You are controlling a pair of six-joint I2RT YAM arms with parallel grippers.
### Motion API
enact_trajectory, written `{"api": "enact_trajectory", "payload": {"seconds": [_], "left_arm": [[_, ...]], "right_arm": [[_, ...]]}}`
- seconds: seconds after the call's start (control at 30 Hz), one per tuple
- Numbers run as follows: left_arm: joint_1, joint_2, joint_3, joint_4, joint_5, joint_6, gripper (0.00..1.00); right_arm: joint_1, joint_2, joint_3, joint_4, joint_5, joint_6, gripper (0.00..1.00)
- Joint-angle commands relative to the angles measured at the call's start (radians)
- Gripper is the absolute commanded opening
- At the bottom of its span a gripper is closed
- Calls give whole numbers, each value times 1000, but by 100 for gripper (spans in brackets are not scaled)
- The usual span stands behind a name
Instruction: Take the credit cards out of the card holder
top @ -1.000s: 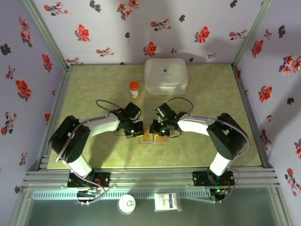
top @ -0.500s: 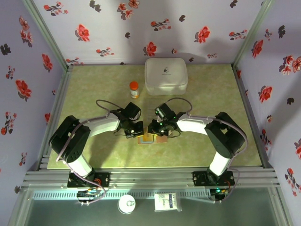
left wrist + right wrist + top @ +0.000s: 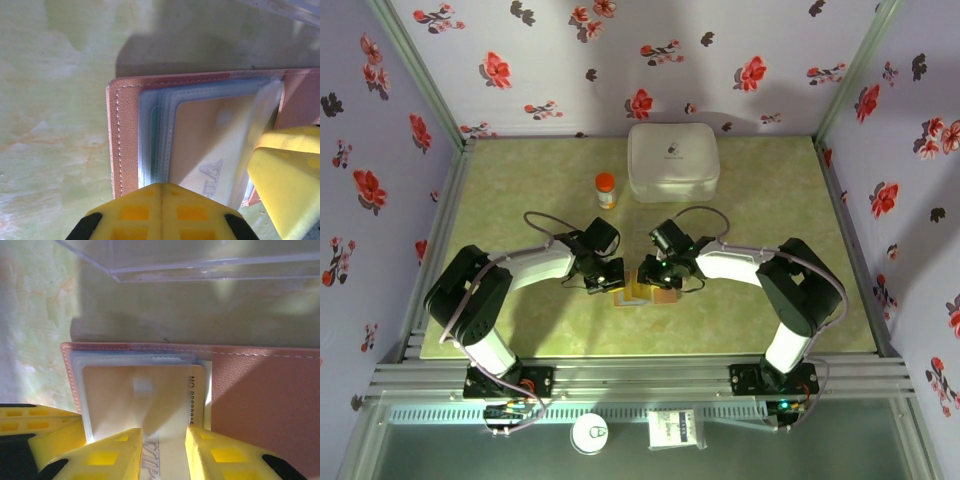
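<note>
My left gripper (image 3: 161,200) is clenched shut, w/ its tip at the card holder's (image 3: 125,135) edge. My right gripper (image 3: 165,452) has its jaws apart over the orange-yellow card (image 3: 130,390); I cannot tell if they touch it. The holder lies open on the table (image 3: 520,190), btw. both arms.

I see the card holder (image 3: 125,140) as pinkish-brown leather with pale stitching, its sleeves blue-grey. The credit card (image 3: 130,390) on top is orange-yellow with faint pale lettering, and a teal card (image 3: 155,130) edges out beside it. The left gripper (image 3: 161,200) and right gripper (image 3: 162,450) are yellow. The bench (image 3: 520,330) is marbled yellow-green, and the case (image 3: 672,160) at its far edge is white. The walls (image 3: 570,70) are lilac with red and dark flowers.
</note>
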Motion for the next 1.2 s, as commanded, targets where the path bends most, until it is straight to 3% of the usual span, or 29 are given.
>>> {"api": "enact_trajectory", "payload": {"seconds": [0.0,0.4,0.87,1.17], "left_arm": [[-5,15,20,-36,-21,11,0],[-5,-39,65,-88,-45,25,0],[-24,50,70,-31,8,31,0],[-24,61,57,-63,-25,36,0]], "right_arm": [[4,-29,-4,-42,41,-18,31],[2,-91,-24,-8,32,-14,33],[-1,-54,-23,10,-8,-6,34],[0,-21,-21,69,-62,8,27]]}}
